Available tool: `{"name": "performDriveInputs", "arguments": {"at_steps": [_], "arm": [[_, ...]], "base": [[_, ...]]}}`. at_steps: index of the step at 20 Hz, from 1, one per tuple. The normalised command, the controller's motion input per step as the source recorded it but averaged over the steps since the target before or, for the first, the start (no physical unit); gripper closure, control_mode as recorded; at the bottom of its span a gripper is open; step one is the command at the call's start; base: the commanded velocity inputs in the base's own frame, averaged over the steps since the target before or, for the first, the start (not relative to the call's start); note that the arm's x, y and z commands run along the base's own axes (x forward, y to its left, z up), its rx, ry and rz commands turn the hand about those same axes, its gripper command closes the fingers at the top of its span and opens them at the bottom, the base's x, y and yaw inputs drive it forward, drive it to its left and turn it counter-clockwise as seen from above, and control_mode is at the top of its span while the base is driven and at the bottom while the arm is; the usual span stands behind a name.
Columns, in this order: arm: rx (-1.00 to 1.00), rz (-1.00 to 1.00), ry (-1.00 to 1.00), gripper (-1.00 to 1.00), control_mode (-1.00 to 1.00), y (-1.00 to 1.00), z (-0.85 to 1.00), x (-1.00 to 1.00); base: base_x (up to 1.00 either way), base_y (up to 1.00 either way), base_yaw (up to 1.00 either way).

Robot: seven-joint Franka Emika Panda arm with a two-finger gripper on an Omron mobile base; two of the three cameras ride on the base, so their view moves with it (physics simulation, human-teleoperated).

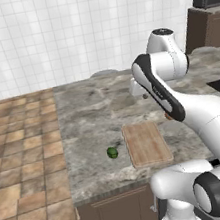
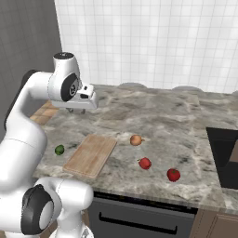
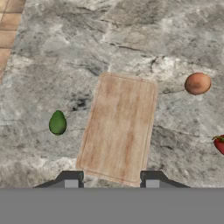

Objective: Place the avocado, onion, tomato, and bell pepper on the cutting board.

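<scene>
Wooden and bare, the cutting board (image 2: 90, 155) lay on the marble surface (image 2: 176, 125). The avocado (image 2: 59, 149) sat just off one long edge; the onion (image 2: 135, 140), bell pepper (image 2: 145, 162) and tomato (image 2: 173, 175) lay off the other. The claw (image 3: 111, 178) hung high above the board, open and empty (fingertips apart but holding nothing). Round vegetables could roll away if the fingers nudged one off-centre.

The light wooden cutting board (image 2: 90, 155) lies flat and bare on the bench. The dark green avocado (image 2: 59, 149) sits just off its left edge; the tan onion (image 2: 135, 140) lies to its right. Farther right are the bell pepper (image 2: 145, 163), apparently stemmed, and the tomato (image 2: 173, 175).
</scene>
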Motion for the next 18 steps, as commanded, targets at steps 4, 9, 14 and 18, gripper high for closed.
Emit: {"name": "performDriveInputs", "arguments": {"at_steps": [4,9,14,18], "arm": [[0.00,0.00,0.00,-1.00,-1.00,0.00,0.00,-0.04],[0.00,0.00,0.00,-1.00,-1.00,0.21,-0.01,-0.09],[0.00,0.00,0.00,-1.00,-1.00,0.31,-0.11,-0.03],[0.03,0.00,0.00,-1.00,-1.00,0.38,-0.27,0.00]], "base": [[0.00,0.00,0.00],[0.00,0.00,0.00],[0.00,0.00,0.00],[0.00,0.00,0.00]]}}
